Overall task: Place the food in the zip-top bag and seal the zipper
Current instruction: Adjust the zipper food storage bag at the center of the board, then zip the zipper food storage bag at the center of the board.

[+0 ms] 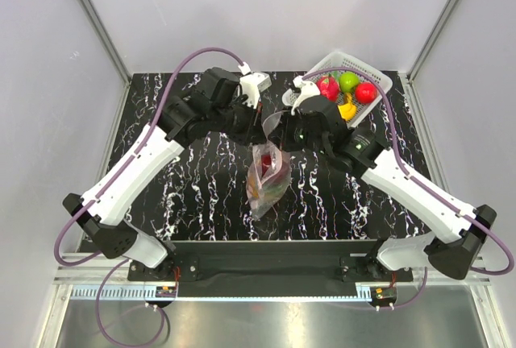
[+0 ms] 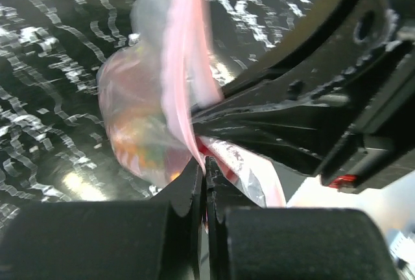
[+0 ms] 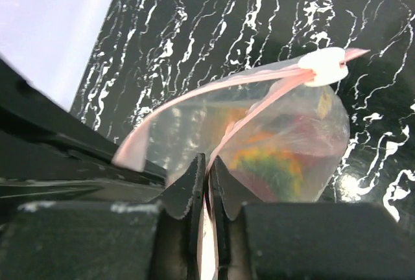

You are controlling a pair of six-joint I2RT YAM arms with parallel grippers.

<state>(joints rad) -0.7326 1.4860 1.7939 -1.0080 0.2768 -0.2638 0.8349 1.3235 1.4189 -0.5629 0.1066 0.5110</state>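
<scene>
Pale grey walls [image 1: 282, 10] and aluminium posts [image 1: 93, 14] box in a black, white-veined marble-look table [image 1: 201, 195]. Left arm [image 1: 137, 163] and right arm [image 1: 411, 183] reach in, wrists meeting mid-table. White lattice basket [image 1: 382, 84] in the far right corner with red, green and yellow toy fruit [image 1: 328, 88]. Zip-top bag [image 1: 268, 175] at table centre, mouth end up at the grippers. Left gripper [image 2: 206, 170]: jaws closed tight on the pink zipper [image 2: 178, 66]. Right gripper [image 3: 207, 171]: jaws nearly together, pinching one zipper lip, lips apart there. Food [image 3: 272, 157] is inside the bag, an orange-green blur. White slider [image 3: 327, 65] at the strip's far end.
</scene>
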